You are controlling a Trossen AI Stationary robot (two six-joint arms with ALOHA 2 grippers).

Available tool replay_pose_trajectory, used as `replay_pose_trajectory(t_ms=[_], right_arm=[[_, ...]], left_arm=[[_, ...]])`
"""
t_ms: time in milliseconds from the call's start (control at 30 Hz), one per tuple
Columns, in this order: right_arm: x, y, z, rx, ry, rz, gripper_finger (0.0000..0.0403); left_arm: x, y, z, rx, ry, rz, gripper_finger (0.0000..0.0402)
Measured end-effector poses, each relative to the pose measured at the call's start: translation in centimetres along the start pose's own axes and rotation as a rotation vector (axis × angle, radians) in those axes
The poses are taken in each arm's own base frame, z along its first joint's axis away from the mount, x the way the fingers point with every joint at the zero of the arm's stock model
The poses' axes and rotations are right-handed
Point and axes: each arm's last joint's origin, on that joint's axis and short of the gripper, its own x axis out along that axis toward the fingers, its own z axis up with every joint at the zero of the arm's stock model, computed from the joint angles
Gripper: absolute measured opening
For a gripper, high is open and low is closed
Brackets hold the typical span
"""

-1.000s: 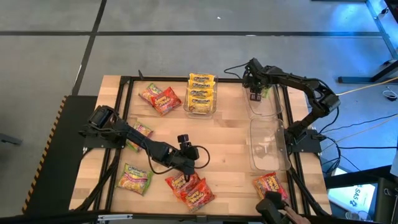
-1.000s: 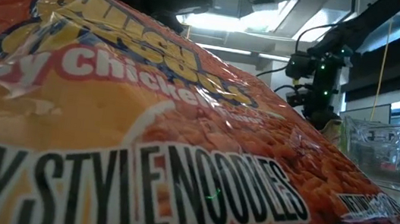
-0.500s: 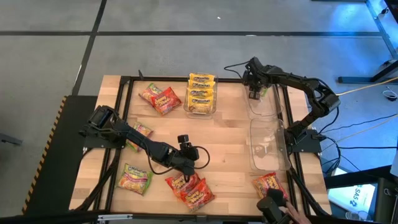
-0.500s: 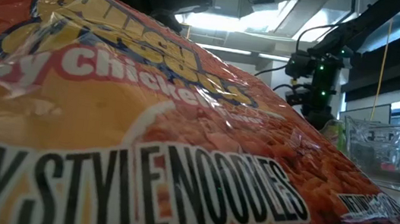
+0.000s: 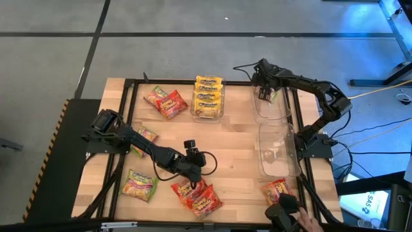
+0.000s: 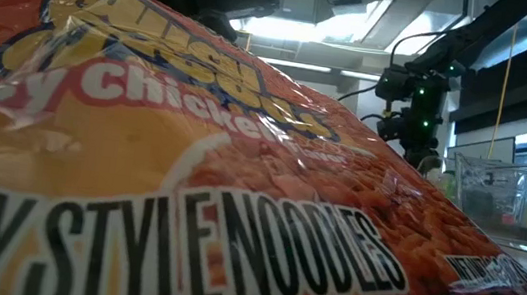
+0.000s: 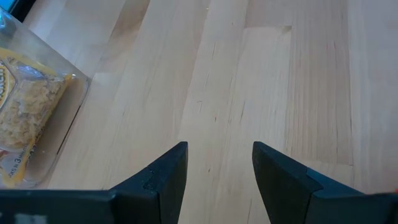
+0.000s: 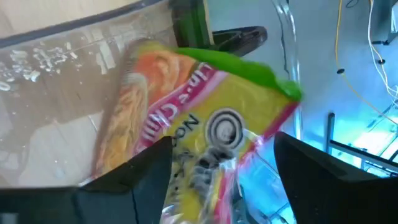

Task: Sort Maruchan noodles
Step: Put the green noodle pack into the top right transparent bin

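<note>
The right pincer (image 8: 221, 180) has its fingers apart, and the green noodle packet (image 8: 205, 124) sits loose just ahead of them, over the clear bin (image 8: 56, 56).

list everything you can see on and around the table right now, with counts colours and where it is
yellow noodle packets: about four, in the clear bin at the far middle
red-orange packets: one far left, a cluster at the near middle, one near right
green packets: three at the left; one dropping from the right gripper
clear bins: three; one far middle, two along the right
wooden table: one, light
person's hand: near right edge
left gripper: open, near middle
right gripper: open, over far right bin
</note>
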Motion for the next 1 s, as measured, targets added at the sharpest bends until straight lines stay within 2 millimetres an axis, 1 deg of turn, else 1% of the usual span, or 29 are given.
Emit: replay_pose_trajectory(t_ms=[133, 300, 367, 467, 600, 667, 767, 900, 1000], right_arm=[[0.0, -0.1, 0.1, 0.013, -0.007, -0.019, 0.025], [0.0, 0.0, 0.3, 0.019, -0.056, 0.031, 0.025], [0.0, 0.0, 0.3, 0.019, -0.052, 0.026, 0.025], [-0.1, -0.1, 0.1, 0.036, 0.0, -0.016, 0.025], [-0.9, -0.5, -0.4, 0.08, 0.111, -0.034, 0.025], [-1.3, -0.5, -0.7, 0.122, 0.159, -0.011, 0.0248], [-1.5, -0.1, -1.1, 0.195, 0.18, 0.06, 0.024], [-1.0, 1.1, -1.5, 0.24, 0.16, 0.184, 0.0223], [-0.6, 1.8, -1.8, 0.239, 0.162, 0.222, 0.0204]], left_arm=[[0.0, 0.0, 0.0, 0.0, 0.0, 0.0, 0.0174], [0.0, 0.0, 0.0, -0.001, -0.001, -0.001, 0.0174], [0.0, 0.0, 0.0, -0.001, -0.001, -0.001, 0.0174], [0.0, 0.0, 0.0, 0.0, -0.001, -0.001, 0.0174], [0.0, 0.0, 0.0, 0.0, 0.0, 0.0, 0.0174], [0.0, 0.0, 0.0, 0.0, -0.001, 0.0, 0.0174], [0.0, 0.0, 0.0, 0.0, -0.001, 0.0, 0.0174], [0.0, 0.0, 0.0, 0.0, -0.001, 0.0, 0.0174], [0.0, 0.0, 0.0, 0.0, -0.001, 0.0, 0.0174]])
